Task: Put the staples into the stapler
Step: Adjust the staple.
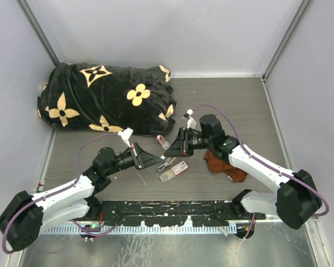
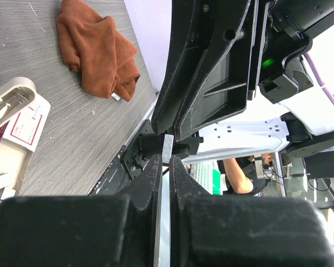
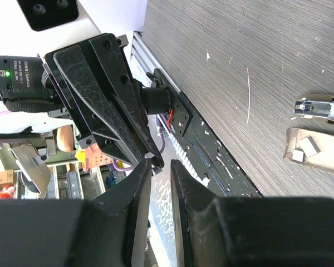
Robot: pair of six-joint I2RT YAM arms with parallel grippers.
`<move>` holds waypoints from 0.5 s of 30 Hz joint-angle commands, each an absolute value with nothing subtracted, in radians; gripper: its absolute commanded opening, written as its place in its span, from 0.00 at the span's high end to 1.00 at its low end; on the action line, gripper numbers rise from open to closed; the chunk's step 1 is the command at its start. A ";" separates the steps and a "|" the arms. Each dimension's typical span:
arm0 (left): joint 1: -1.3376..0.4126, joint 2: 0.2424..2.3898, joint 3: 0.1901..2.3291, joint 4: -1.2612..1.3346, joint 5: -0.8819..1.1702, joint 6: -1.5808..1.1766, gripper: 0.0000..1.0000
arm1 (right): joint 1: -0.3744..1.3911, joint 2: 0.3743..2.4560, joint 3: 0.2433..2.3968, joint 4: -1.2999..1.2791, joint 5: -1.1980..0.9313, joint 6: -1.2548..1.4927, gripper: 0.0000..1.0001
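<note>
The left claw (image 2: 166,162) is clenched on the thin silvery staples (image 2: 167,146), held in the air close to the right claw (image 3: 160,164), whose fingers stand slightly parted with nothing seen between them. The stapler (image 2: 11,99) lies on the surface (image 2: 72,139) against the white box (image 2: 23,129).

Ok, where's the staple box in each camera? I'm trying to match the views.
Top view: the staple box is at the centre, slightly below the middle.
Left wrist: at the left edge, halfway down, with its red-framed label showing.
Right wrist: at the right edge, halfway down; only its grey tray shows.
Shared landmark: the black rail along the near edge, visible in all three.
</note>
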State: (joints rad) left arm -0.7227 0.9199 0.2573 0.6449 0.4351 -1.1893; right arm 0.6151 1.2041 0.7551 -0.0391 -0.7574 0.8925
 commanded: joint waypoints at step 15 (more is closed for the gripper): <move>-0.721 0.952 0.332 0.701 0.483 -1.195 1.00 | 0.614 1.189 0.772 0.025 -0.839 0.858 0.82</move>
State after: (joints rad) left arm -0.7227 0.9474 0.2771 0.6407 0.4629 -1.1904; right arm 0.6132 1.2041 0.7551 -0.0238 -0.7982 0.8734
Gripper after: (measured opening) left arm 0.053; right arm 0.200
